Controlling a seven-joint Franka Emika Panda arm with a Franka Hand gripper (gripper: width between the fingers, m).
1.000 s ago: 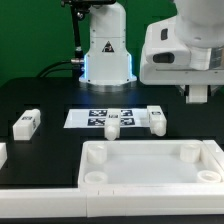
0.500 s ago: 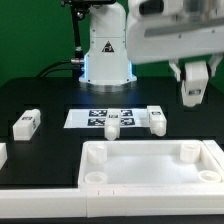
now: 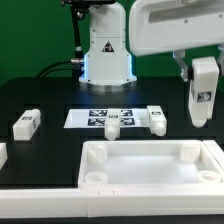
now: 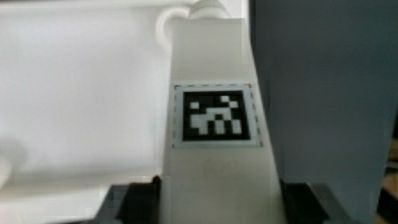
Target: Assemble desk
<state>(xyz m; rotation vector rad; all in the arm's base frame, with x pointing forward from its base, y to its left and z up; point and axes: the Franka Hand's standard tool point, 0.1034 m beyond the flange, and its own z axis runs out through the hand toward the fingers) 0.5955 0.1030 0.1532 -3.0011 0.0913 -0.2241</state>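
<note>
Above the desk panel (image 3: 150,182), near its far socket (image 3: 189,152) on the exterior view's right, the claw (image 3: 202,72), part-closed on an upright leg (image 3: 203,105), has risen, apparently ready for insertion.

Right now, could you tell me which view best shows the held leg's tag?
The wrist view: the tag faces it squarely on the leg. The exterior view shows the leg upright in the pincer, a tag visible.
</note>
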